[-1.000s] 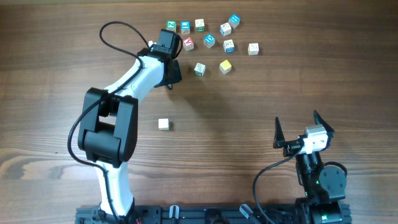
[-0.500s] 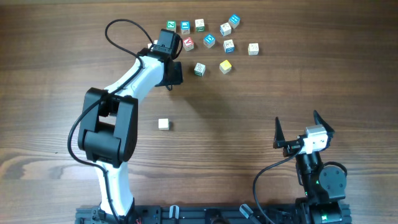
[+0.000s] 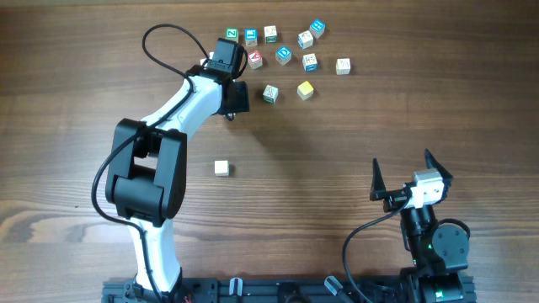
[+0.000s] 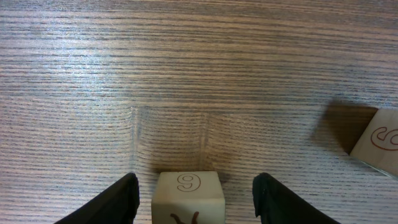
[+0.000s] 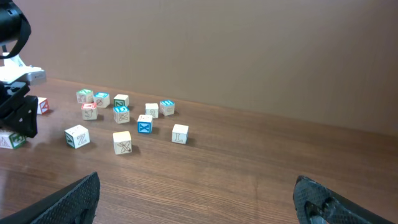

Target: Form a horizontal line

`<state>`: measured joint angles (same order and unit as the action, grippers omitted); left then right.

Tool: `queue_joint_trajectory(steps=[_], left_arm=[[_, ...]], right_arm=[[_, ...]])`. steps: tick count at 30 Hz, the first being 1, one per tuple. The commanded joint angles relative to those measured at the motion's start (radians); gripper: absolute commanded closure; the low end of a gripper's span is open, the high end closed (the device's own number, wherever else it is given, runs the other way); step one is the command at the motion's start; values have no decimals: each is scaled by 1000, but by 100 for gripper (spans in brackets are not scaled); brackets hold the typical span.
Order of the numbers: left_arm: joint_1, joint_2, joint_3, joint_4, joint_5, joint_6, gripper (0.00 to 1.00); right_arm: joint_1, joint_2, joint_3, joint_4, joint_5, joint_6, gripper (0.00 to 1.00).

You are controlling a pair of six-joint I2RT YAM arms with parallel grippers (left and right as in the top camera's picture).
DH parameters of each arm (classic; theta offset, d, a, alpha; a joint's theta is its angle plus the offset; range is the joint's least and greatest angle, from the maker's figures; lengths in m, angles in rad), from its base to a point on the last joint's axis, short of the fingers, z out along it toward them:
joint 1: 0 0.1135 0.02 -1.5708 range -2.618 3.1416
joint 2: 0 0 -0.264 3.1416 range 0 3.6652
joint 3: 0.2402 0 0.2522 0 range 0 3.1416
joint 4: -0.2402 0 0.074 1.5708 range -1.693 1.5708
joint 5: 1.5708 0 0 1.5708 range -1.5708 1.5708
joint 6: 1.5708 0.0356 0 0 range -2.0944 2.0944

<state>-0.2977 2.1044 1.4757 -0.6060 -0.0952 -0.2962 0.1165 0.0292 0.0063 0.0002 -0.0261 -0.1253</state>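
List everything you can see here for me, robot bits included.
Grouped cubes: twelve from above; red, blue, green, yellow, whitish; scattered at the top of the overhead view.
Lone cube: one, whitish, mid-table, apart from the rest.
Straddled cube: one, pale, bottom of the left wrist view.
Table: one, brown wood, under everything.
Wall: one, tan, behind the table.
Left arm: one, white and black, reaching to the group.
Left tool: one, black, open around the straddled cube, not touching.
Right arm: one, black, bottom right.
Right tool: one, black, wide open, empty.
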Motion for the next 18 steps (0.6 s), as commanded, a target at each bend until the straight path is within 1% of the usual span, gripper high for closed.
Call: queue_joint_trajectory(steps=[1, 5, 6, 8, 11, 12, 15, 17, 18], left_arm=[[10, 7, -5, 1, 5, 0, 41], [10, -28, -4, 0, 5, 1, 40], [10, -29, -4, -2, 5, 1, 43], [10, -29, -4, -13, 5, 1, 53], [10, -29, -4, -15, 5, 1, 56], [10, -29, -4, -17, 5, 1, 60], [10, -35, -4, -27, 5, 1, 61], [10, -77, -4, -28, 5, 1, 62], [8, -100, -4, -37, 5, 1, 64]], right_arm=[[-4, 0, -1, 2, -13, -5, 0], [-4, 0, -1, 2, -13, -6, 1], [-4, 0, -1, 2, -13, -6, 0], [-4, 0, -1, 2, -13, -6, 0], [-4, 0, -1, 2, -13, -6, 0], [-4, 0, -1, 2, -13, -5, 0], [-4, 0, -1, 2, -13, -6, 0], [-4, 0, -1, 2, -13, -6, 0], [-4, 0, -1, 2, -13, -6, 0]])
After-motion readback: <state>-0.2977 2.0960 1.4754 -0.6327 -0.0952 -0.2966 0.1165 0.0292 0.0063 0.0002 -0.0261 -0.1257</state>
